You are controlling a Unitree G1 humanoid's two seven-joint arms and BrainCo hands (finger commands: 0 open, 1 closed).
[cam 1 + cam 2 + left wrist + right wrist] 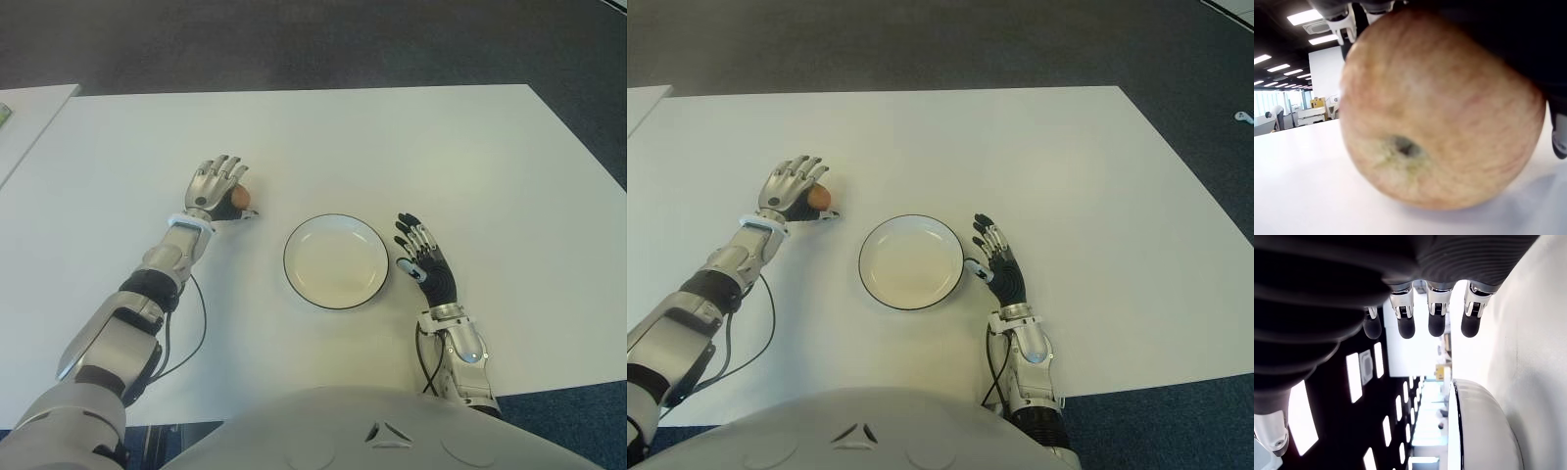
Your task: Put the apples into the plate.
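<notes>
Your left hand has its fingers still open at the apple, which sits on the table. From there the plate, not yet holding anything, lies to the right and a little nearer you. Your right hand shows just right of the plate, fingers spread and holding nothing.

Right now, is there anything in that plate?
Empty. The plate shows only its bare white inside; the apple is still out on the table, under the left robot hand.
</notes>
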